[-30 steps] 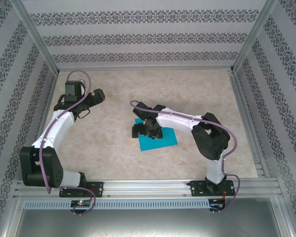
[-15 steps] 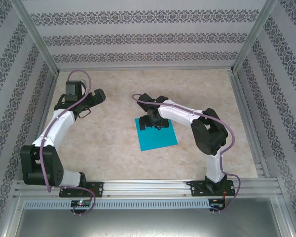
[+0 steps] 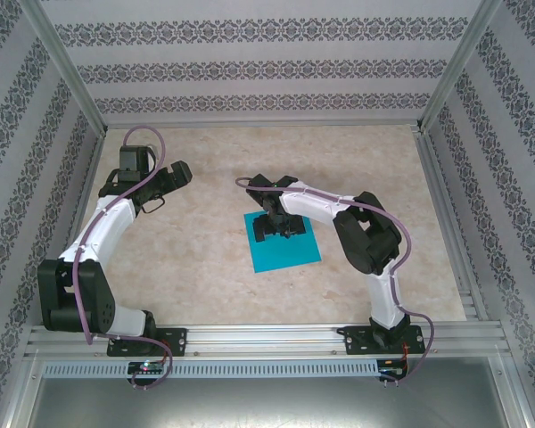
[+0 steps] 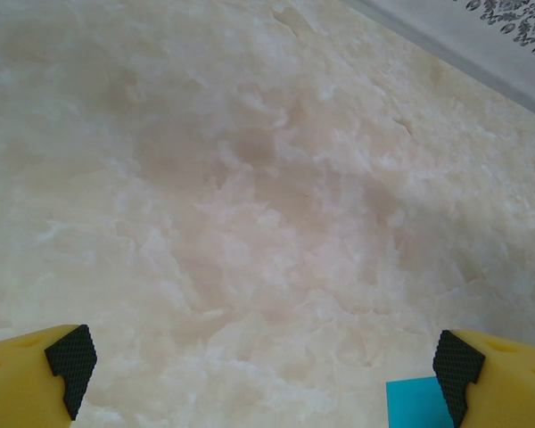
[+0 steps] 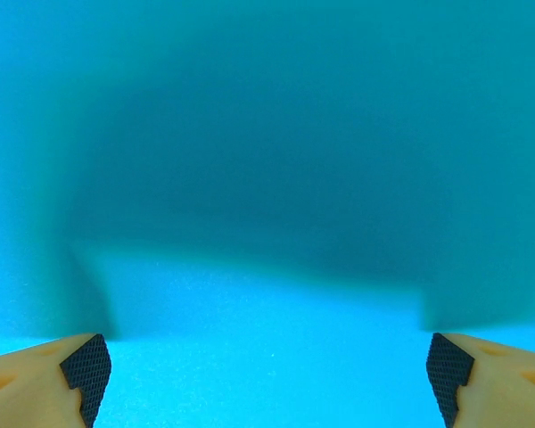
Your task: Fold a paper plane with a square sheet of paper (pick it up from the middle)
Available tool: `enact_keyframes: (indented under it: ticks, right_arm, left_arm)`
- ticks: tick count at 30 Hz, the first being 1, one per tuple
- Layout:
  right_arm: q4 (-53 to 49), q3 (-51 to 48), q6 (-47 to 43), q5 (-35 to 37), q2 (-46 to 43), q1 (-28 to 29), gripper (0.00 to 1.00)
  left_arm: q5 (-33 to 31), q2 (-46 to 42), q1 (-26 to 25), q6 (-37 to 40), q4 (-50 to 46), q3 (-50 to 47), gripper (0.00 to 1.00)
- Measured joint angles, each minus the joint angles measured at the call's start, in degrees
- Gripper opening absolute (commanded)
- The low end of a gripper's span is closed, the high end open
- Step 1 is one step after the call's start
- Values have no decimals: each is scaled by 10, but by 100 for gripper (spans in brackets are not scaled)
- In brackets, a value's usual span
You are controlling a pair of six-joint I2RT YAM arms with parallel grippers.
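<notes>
1. The square sheet of paper point(image 3: 290, 250) is seen lying flat on the marbled beige table point(image 3: 205, 259), a little right of the middle and turned slightly out of line with the table's edges.
2. No fold or crease can be made out on the sheet in the top view.
3. The right gripper point(image 3: 275, 227) is held over the far part of the sheet, pointing down, with the right arm reaching in from the right.
4. In the right wrist view the right gripper point(image 5: 267, 370) is shown with its jaws spread wide, and the black pads point(image 5: 87, 366) on its yellow fingers are seen at the two lower corners.
5. The teal sheet point(image 5: 267, 178) lies close beneath those fingers, with a dark shadow cast across it; nothing is clamped, and whether the pads touch the paper cannot be told.
6. The left gripper point(image 3: 165, 185) is held over bare table at the far left, well apart from the sheet.
7. In the left wrist view the left gripper point(image 4: 267, 366) is shown with its jaws wide apart and nothing between them.
8. One corner of the sheet point(image 4: 415, 403) is caught at the lower right of that view, and the patterned wall point(image 4: 508, 36) is seen at the upper right.
</notes>
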Motion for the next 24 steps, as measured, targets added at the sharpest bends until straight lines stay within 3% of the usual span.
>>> enact_keyframes:
  ticks: [24]
  right_arm:
    - [20,-15,0,-17,6,-7,89]
  left_arm:
    - [8,9,0,-2,-1,3,100]
